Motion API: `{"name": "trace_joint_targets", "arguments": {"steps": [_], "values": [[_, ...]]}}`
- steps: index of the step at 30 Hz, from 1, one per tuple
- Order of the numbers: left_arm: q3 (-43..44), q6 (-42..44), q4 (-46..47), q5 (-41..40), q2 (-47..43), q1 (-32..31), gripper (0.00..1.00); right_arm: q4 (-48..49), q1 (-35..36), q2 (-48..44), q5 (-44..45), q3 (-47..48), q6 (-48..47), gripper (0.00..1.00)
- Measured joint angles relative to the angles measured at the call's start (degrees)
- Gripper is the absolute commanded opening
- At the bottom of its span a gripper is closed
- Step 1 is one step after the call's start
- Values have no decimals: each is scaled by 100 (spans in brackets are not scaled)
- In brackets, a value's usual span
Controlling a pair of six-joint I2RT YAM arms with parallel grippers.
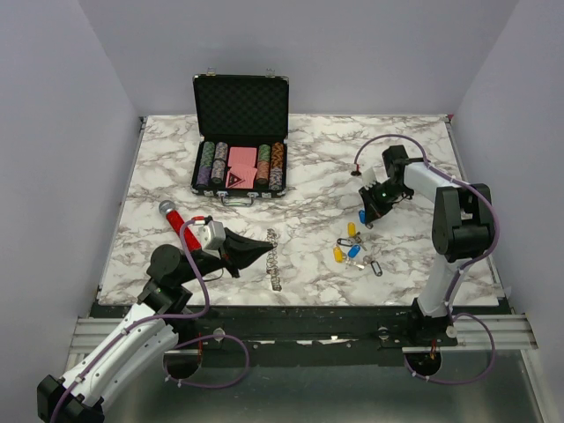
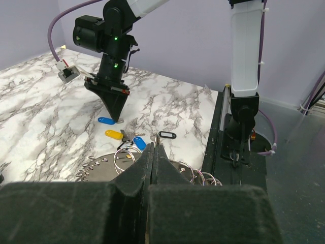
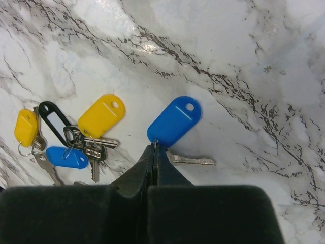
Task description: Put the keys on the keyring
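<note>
We've got the keys (image 3: pixel 100 116) loose on the marble worktop (image 3: pixel 244 61): chunky yellow, blue and black plastic tags on little silver blades. The right pincer (image 3: pixel 154 147) is clenched right at the small ring of the blue key (image 3: pixel 174 121) lying apart from the bunch. The spiky silvery keyring (image 1: pixel 274 260) is held up on edge in the left pincer (image 1: pixel 263 249), which is clamped shut too.

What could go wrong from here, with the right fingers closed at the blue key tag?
1. The right fingers are shut at the very end of the blue key tag, by its small ring; so thin a bite may slip or hold nothing.
2. Its key lies loose beside them and could swing on a lift.
3. The keyring is held up well away, in the shut left fingers; they grip it, but it may shift during threading.
</note>
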Motion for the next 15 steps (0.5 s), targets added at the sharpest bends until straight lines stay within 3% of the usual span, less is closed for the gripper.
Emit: {"name": "trace_joint_targets", "arguments": {"steps": [15], "values": [[0, 26, -55, 2, -2, 0, 0, -472, 0, -446, -636, 350, -275, 1]]}}
